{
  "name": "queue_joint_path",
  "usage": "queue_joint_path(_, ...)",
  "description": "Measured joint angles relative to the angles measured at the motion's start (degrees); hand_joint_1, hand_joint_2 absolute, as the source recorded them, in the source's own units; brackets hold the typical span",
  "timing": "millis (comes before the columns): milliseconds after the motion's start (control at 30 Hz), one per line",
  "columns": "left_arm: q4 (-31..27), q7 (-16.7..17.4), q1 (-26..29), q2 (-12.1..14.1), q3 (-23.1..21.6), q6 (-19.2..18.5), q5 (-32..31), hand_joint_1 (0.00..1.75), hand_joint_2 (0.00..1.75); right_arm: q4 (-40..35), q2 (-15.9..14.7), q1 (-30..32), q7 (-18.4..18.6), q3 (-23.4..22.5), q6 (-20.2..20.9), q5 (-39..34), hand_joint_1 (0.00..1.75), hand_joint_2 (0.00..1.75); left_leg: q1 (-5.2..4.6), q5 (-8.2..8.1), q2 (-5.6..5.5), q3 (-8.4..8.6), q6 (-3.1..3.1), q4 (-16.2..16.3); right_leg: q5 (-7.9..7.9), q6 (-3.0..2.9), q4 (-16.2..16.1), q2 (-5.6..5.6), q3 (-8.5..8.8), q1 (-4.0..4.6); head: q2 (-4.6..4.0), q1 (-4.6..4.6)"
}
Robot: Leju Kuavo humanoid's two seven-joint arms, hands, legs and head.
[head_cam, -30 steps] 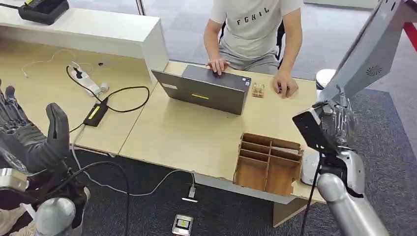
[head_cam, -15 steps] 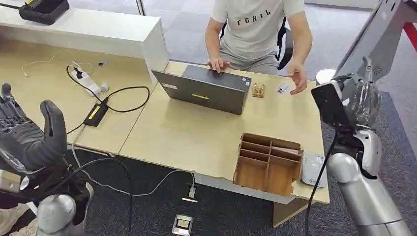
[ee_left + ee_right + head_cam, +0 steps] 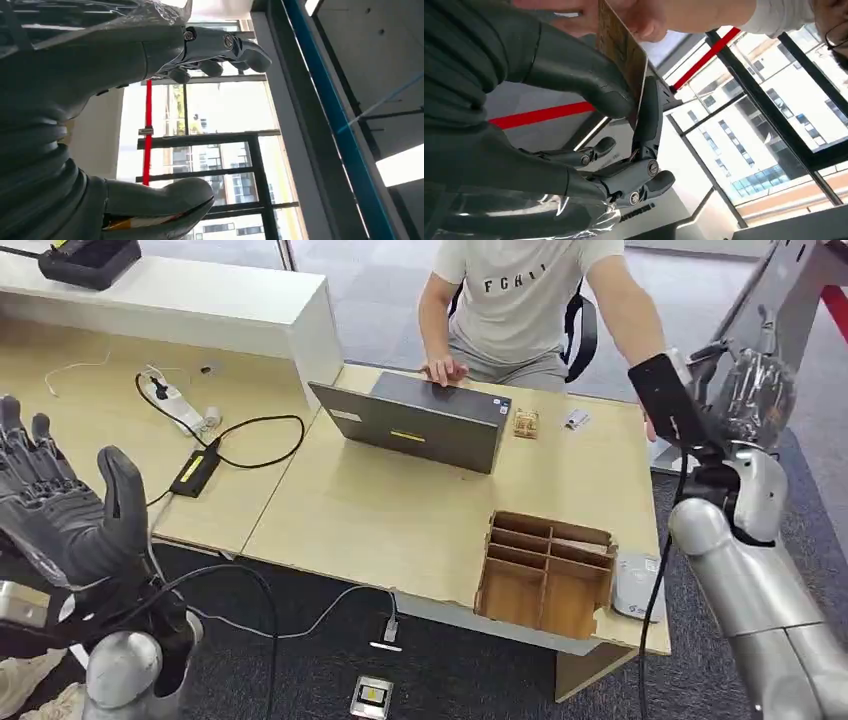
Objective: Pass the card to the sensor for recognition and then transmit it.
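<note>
Desk (image 3: 380,520): pale matt wood laminate. Compartment box (image 3: 545,570) on desk: brown unfinished plywood. Laptop (image 3: 420,420): matt grey lid. Right arm (image 3: 760,590): smooth silver metal. Left hand (image 3: 65,515): matt dark rubbery cover. Card (image 3: 621,47): glossy.

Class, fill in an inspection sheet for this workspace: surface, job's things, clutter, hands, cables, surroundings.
Surface: light wooden desk, bare in the middle.
Job's things: card pinched in the right hand, a person's hand touching it; grey sensor pad at the desk's edge.
Clutter: laptop, wooden divider box.
Hands: left hand raised, fingers apart, holding nothing.
Cables: black lead and adapter; power strip.
Surroundings: seated person; grey carpet.
</note>
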Motion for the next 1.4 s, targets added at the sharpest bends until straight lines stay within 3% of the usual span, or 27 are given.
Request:
queue_joint_path(533, 1.9, 0.8, 0.1, 0.7, -1.5, 0.0, 2.4, 0.0, 1.75, 8.9, -1.3, -0.2, 2.6, 2.2, -0.3, 2.6, 1.75, 1.75, 0.0, 0.0, -0.01, 0.02, 0.0, 0.0, 0.0, 0.0, 0.0, 0.0, -0.04, -0.01, 0.0, 0.02)
queue_joint_path(567, 2.1, 0.8, 0.1, 0.9, -1.6, 0.0, 2.5, 0.0, 1.75, 9.2, -1.7, -0.1, 2.9, 2.3, -0.1, 2.7, 1.33, 1.75, -0.01, 0.0, -0.01, 0.02, 0.0, 0.0, 0.0, 0.0, 0.0, 0.01, -0.03, -0.01, 0.0, 0.02)
queue_joint_path(600, 2.2, 0.8, 0.1, 1.0, -1.7, 0.0, 2.8, 0.0, 1.75, 9.4, -1.9, 0.0, 3.2, 2.3, 0.1, 2.8, 0.0, 1.75, -0.01, 0.0, 0.0, 0.02, 0.0, 0.0, 0.0, 0.0, 0.0, 0.01, -0.04, -0.01, 0.0, 0.02)
queue_joint_path(800, 3.1, 0.7, -0.5, 1.7, -2.8, 0.0, 4.1, 0.0, 1.75, 9.8, -4.0, 1.3, 5.6, 2.3, 3.1, 3.7, 0.0, 1.75, -0.01, 0.0, 0.0, 0.02, 0.0, 0.0, 0.0, 0.0, 0.0, 0.01, -0.04, -0.01, 0.0, 0.02)
queue_joint_path(1000, 4.0, 0.5, -1.2, 2.5, -3.4, 0.0, 5.1, 0.0, 1.75, 6.5, -6.6, 2.9, 5.7, 1.8, 3.3, 4.8, 0.0, 1.75, -0.01, 0.0, 0.0, 0.02, 0.0, 0.1, 0.0, 0.0, 0.0, 0.02, -0.05, -0.01, 0.0, 0.02)
queue_joint_path(1200, 4.8, 0.1, -2.0, 2.9, -3.8, 0.0, 4.9, 0.0, 1.75, -6.6, -9.9, 6.7, 5.7, -0.5, 6.0, 6.4, 0.0, 1.75, 0.0, -0.01, -0.01, 0.02, -0.01, 0.1, 0.0, 0.0, 0.0, 0.03, -0.04, -0.01, 0.0, 0.02)
queue_joint_path(1400, 4.6, 0.0, -1.1, 2.7, -2.9, 0.0, 1.4, 0.0, 1.75, -25.6, -12.2, 13.7, 4.6, -3.1, 7.3, 4.1, 0.0, 1.75, 0.0, -0.02, -0.01, 0.02, -0.01, 0.0, -0.01, 0.0, 0.0, 0.02, -0.03, 0.0, 0.0, 0.02)
